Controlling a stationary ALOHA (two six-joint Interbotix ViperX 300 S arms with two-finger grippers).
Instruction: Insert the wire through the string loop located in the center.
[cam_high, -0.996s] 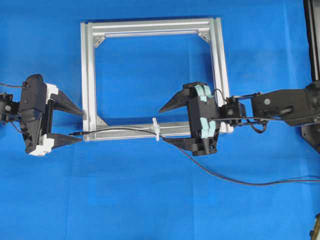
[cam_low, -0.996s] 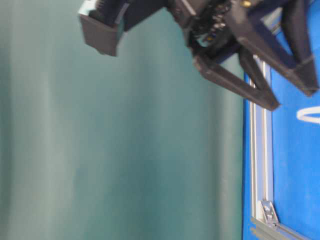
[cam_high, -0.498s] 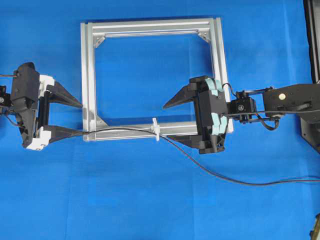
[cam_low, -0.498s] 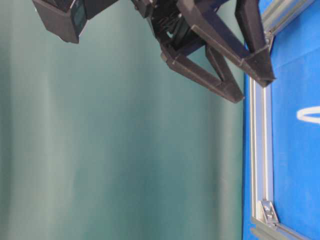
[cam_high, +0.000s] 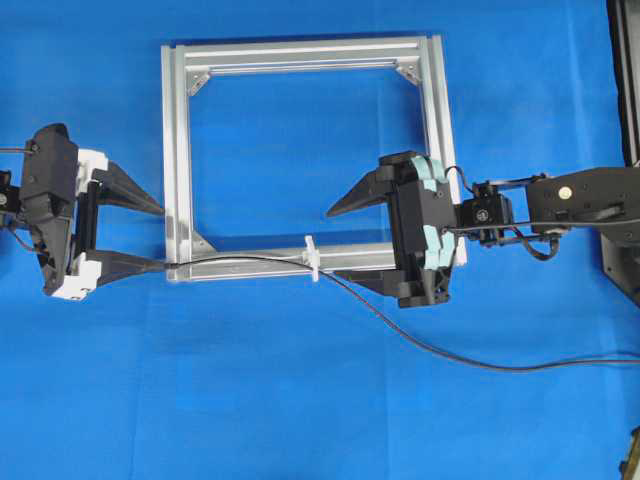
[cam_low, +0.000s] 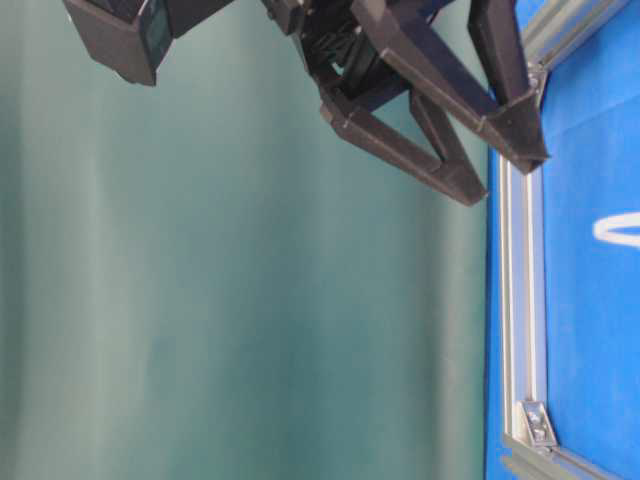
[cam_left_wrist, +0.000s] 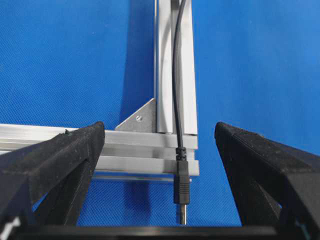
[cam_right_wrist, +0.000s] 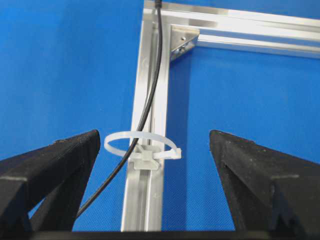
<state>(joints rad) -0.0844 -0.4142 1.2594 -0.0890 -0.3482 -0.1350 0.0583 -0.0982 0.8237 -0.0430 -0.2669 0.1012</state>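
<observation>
The wire (cam_right_wrist: 150, 85) runs through the string loop (cam_right_wrist: 142, 146) along the frame bar (cam_right_wrist: 146, 200); left gripper (cam_high: 150, 236) flanks the plug and right gripper (cam_high: 340, 245) the loop, both spread, holding nothing.

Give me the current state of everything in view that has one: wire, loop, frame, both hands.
wire: threaded through the loop, lying along the frame bar, plug past the frame corner, not held.
string loop: upright on the bar, wire inside it.
frame: flat on the blue surface.
left hand: open, plug between its fingers, ungripped.
right hand: open, empty, either side of the loop.
</observation>
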